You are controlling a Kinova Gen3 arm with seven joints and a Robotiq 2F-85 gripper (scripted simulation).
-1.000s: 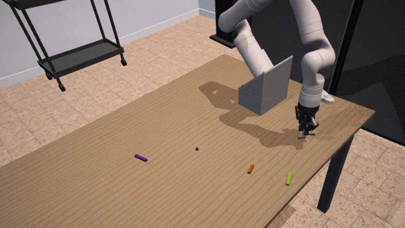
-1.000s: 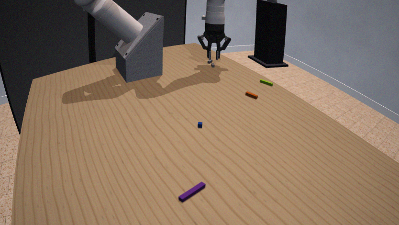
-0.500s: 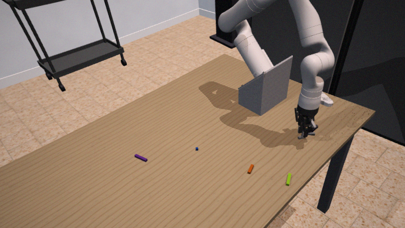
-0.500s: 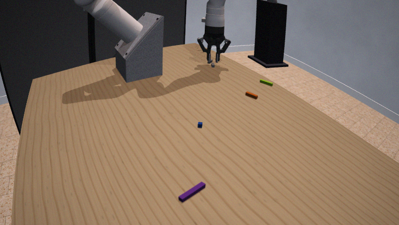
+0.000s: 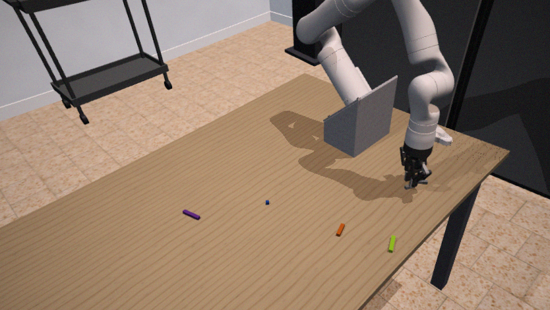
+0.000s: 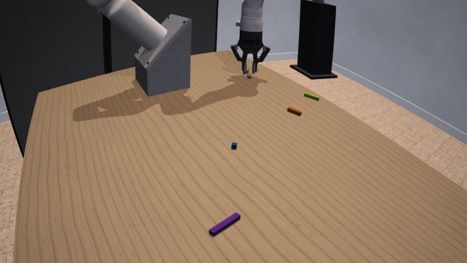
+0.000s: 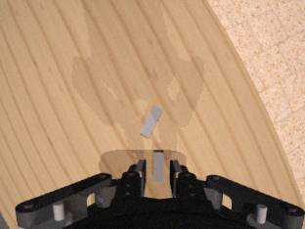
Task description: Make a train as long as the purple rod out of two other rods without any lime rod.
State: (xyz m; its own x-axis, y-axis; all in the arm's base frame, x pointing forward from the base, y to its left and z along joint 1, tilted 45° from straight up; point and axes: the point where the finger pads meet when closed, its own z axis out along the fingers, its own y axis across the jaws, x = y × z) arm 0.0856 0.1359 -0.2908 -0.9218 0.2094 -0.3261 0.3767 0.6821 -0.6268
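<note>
A short grey rod (image 7: 158, 164) lies flat on the wooden tabletop (image 5: 134, 250) near its far right corner, directly under the arm. The black two-finger tool (image 5: 412, 185) has its tips down at the surface on either side of this rod. In the wrist view a thin strip of wood shows between the rod and each finger (image 7: 139, 176), so the tool is only partly open. It straddles the rod without clamping it and has hold of nothing.

A second short grey rod (image 7: 152, 121) lies just beyond the first. It is tilted a little out of line with it, and a small gap separates their ends. Both sit inside the arm's shadow.

Nearer the front edge on the right lie a lime rod (image 5: 392, 243) and, to its left, an orange rod (image 5: 339, 229). These two are apart from each other and well apart from the grey pair. A small blue cube (image 5: 267, 202) sits alone near the middle of the tabletop. The long purple rod (image 5: 191, 214) lies further left, well apart from everything else.

The white arm rises from a grey wedge-shaped mount (image 5: 361, 119) at the far edge of the tabletop, left of the tool.
</note>
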